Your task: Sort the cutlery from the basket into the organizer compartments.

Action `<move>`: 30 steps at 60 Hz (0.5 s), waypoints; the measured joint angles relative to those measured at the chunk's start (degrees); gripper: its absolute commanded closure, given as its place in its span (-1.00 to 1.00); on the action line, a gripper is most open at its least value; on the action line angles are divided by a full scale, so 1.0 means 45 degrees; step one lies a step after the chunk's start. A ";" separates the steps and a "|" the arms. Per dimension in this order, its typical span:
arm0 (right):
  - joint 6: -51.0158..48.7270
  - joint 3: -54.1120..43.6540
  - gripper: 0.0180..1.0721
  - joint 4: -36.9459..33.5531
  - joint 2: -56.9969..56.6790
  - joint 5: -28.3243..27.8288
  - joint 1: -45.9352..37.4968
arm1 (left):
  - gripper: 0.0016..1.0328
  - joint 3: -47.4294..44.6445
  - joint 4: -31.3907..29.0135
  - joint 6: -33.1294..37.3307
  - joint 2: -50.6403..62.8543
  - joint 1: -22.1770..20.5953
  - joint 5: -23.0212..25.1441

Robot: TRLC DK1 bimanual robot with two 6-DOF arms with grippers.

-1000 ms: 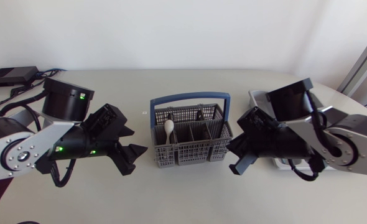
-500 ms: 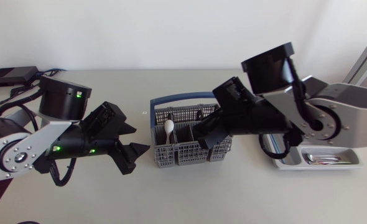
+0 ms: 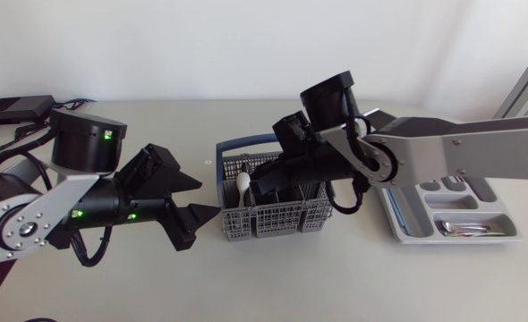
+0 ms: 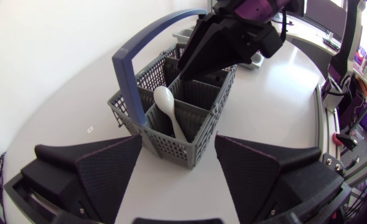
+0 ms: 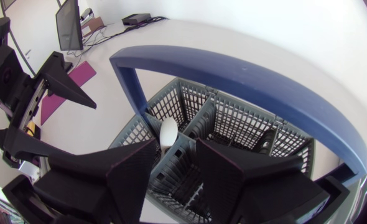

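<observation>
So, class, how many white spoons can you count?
1: the white spoon stands in the basket, end compartment nearest the left gripper. The right gripper covers other compartments, so more may be hidden.

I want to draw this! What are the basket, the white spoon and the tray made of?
Basket: likely plastic, matte grey moulded mesh.
Spoon: plastic or ceramic, can't tell; smooth, plain white.
Tray: looks like plastic, plain light grey and moulded.
</observation>
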 measured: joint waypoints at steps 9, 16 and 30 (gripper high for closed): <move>0.0131 0.0277 0.06 0.0384 0.0753 -0.0015 0.0058 | -0.56 0.0000 0.0257 0.0000 0.0121 0.0228 0.0223; 0.0136 0.0287 0.06 0.0627 0.0908 -0.0063 0.0053 | -0.56 0.0000 0.0335 0.0000 0.0282 0.0257 0.0233; 0.0136 0.0427 0.06 0.1103 0.1307 -0.0534 0.0058 | -0.56 0.0000 0.0364 0.0005 0.0364 0.0447 0.0413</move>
